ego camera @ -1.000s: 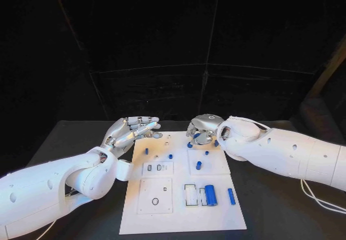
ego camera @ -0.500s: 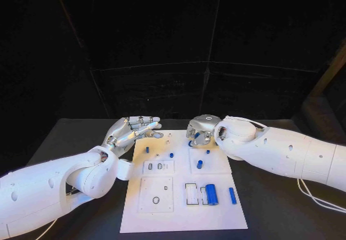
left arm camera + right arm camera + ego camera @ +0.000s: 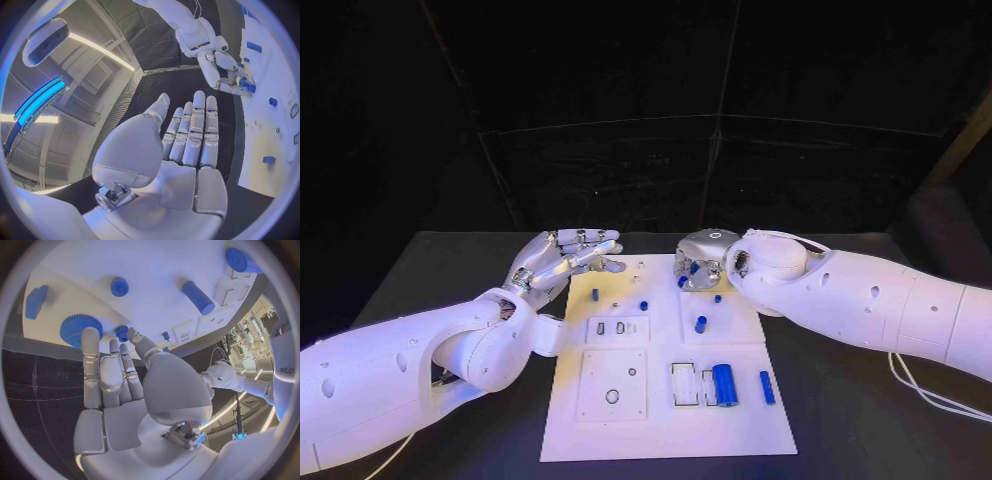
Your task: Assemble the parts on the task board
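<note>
Black table carries the board (image 3: 668, 400); the right hand (image 3: 702, 258) reaches for a small blue gear at its far edge, while the left hand (image 3: 564, 258) hovers empty, fingers apart.

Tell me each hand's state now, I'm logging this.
Left hand: open, holding nothing.
Right hand: over the task board, not holding a part yet.

Task board (image 3: 668, 420): you have a white plate lying flat mid-table.
Parts (image 3: 724, 385): small blue pieces, scattered across its face.
</note>
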Motion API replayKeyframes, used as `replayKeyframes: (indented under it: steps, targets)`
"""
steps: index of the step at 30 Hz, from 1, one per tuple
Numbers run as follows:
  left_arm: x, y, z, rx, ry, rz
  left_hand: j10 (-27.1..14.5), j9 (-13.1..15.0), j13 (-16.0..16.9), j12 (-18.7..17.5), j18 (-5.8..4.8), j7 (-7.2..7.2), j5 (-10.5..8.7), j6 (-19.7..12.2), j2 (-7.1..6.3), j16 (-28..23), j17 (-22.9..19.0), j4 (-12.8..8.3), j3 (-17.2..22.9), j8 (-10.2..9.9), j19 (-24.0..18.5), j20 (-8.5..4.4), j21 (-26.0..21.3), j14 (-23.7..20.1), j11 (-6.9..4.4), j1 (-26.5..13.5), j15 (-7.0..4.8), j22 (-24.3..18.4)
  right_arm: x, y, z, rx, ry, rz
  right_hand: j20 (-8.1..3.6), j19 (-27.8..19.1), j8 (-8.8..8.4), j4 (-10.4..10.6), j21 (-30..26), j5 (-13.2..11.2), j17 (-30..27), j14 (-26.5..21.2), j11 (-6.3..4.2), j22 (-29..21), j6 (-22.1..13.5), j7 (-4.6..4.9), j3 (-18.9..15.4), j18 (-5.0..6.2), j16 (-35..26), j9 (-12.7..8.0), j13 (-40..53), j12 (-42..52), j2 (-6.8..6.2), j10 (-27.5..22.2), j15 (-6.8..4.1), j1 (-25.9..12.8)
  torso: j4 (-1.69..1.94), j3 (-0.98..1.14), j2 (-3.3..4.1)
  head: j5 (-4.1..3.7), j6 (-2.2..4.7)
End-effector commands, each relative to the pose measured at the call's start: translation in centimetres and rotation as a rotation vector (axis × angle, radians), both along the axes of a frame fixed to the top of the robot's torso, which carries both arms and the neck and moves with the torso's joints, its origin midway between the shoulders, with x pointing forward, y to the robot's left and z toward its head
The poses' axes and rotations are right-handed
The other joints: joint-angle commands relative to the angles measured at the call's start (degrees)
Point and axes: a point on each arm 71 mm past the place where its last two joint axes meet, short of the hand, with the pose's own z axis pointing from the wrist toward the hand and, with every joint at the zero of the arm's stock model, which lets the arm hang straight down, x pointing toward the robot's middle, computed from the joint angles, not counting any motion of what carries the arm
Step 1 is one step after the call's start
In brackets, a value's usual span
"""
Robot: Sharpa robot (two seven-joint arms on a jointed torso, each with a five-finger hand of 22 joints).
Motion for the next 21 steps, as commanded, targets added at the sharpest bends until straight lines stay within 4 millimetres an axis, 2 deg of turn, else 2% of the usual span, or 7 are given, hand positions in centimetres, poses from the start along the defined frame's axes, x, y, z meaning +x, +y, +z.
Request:
replayKeyframes:
  steps: [1,7,14,21]
  targets:
    - [-0.01,-0.07,0.14,0.001,-0.011,-0.011,-0.3,-0.1,-0.1,-0.3,0.79,0.68,0.11,0.1,0.26,-0.2,0.1,-0.4,-0.1,-0.2,0.5,0.08,-0.2,0.3,0.21,0.5,0.08,-0.1,0.10,0.00,0.00,-0.020,0.008,-0.001,0.20,0.3,-0.03,0.1,0.3,-0.1,0.1,1.7,-0.10,0.1,0.0,0.13,0.4,0.03,0.4,0.1,-0.1,0.3,0.00,0.0,0.15,0.6,0.09,0.07,0.43,-0.07,0.14]
    - [0.02,-0.09,0.16,0.001,-0.011,-0.011,-0.3,-0.1,-0.1,-0.3,0.79,0.68,0.11,0.1,0.26,-0.2,0.1,-0.4,-0.1,-0.2,0.5,0.08,-0.2,0.3,0.21,0.5,0.08,-0.1,0.14,0.10,-0.13,-0.028,0.020,0.003,0.27,0.2,0.14,0.2,1.0,-0.2,0.6,1.6,-0.09,0.7,0.6,0.21,1.5,0.00,0.9,0.2,-0.1,0.6,0.44,0.4,0.17,0.8,0.22,0.09,0.73,-0.19,0.18]
    - [0.07,-0.06,0.17,0.002,-0.012,-0.010,-0.3,-0.1,-0.1,-0.4,0.79,0.68,0.11,0.1,0.31,-0.2,0.1,-0.5,0.0,-0.3,0.5,0.07,-0.2,0.3,0.21,0.6,0.07,-0.1,0.13,0.11,-0.10,-0.024,0.016,0.010,0.24,0.4,0.52,0.3,2.3,-0.9,1.5,1.6,-0.26,2.1,2.0,0.20,3.5,-0.13,1.9,0.3,-0.1,1.1,1.23,1.8,0.07,0.9,0.16,0.13,0.68,-0.14,-0.09]
    - [0.11,-0.07,0.17,0.002,-0.011,-0.010,-0.3,-0.1,-0.1,-0.4,0.79,0.68,0.11,0.1,0.36,-0.2,0.2,-0.5,0.0,-0.3,0.5,0.07,-0.2,0.3,0.21,0.6,0.07,-0.1,-0.02,0.35,0.33,0.016,-0.027,0.025,-0.21,1.3,1.64,0.2,5.0,-4.5,3.2,1.7,-0.89,5.3,5.0,-0.06,7.8,-0.53,3.5,0.7,0.2,2.1,3.37,4.6,-0.46,2.6,0.21,0.17,0.76,-0.02,-0.21]
